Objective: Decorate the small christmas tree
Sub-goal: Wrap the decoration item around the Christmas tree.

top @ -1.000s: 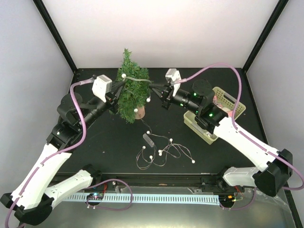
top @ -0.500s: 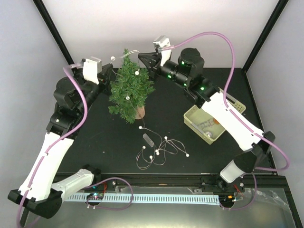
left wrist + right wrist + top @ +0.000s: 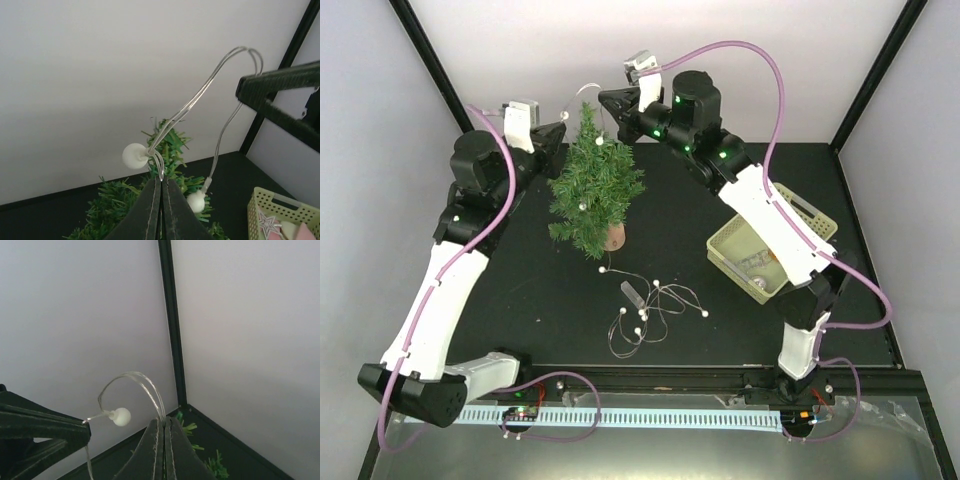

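The small christmas tree point(image 3: 595, 190) stands on its wood stump at the back of the black table, leaning a little. A thin light string with white bulbs arcs over its tip point(image 3: 586, 90). My left gripper point(image 3: 563, 128) is just left of the tree top and shut on the wire point(image 3: 161, 179), with a bulb point(image 3: 135, 155) beside the jaws. My right gripper point(image 3: 603, 97) is up at the right of the tip and shut on the same wire point(image 3: 164, 421). One bulb point(image 3: 121, 416) hangs between the two grippers. The tree's green needles point(image 3: 170, 145) sit right behind the left fingers.
The rest of the light string point(image 3: 650, 315) lies tangled on the table in front of the tree, with its small clear battery box point(image 3: 633, 295). A pale yellow basket point(image 3: 725, 243) holding ornaments sits at the right. Black frame posts and white walls stand close behind.
The right gripper has risen and both grippers have moved back, carrying the wire up above the tree tip. The loose string on the table has been drawn slightly toward the tree.
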Tool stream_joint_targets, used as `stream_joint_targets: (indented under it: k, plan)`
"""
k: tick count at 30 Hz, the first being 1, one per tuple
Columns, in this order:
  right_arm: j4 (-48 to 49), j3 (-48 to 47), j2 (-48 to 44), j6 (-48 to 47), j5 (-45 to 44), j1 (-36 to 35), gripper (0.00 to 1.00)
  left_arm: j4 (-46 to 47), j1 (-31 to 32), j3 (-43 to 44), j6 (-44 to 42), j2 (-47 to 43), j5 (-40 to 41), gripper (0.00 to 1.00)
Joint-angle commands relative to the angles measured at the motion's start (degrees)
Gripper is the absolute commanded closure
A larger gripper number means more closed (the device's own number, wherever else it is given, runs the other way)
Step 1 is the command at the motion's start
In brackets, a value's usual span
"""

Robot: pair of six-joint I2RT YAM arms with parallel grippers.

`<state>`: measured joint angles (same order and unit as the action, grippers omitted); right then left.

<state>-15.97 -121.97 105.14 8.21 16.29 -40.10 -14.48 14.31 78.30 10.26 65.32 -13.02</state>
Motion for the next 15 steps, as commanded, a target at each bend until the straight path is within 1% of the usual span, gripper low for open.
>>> stream_joint_targets:
  k: [1,7,15]
  plan:
    - [-5.00,-2.91,3.02,4.56,-1.53,1.27,0.99,0.94,-1.56,3.07,4.65,1.45,-2.15,0.99]
    - [-5.60,-3.15,4.37,8.70,-1.25,2.33,0.99,-0.33,-2.58,3.24,7.41,3.12,-2.85,0.98]
    - [-5.16,-3.95,6.76,11.09,-0.13,2.39,0.99,-1.03,-3.57,3.12,10.35,4.75,-4.76,0.98]
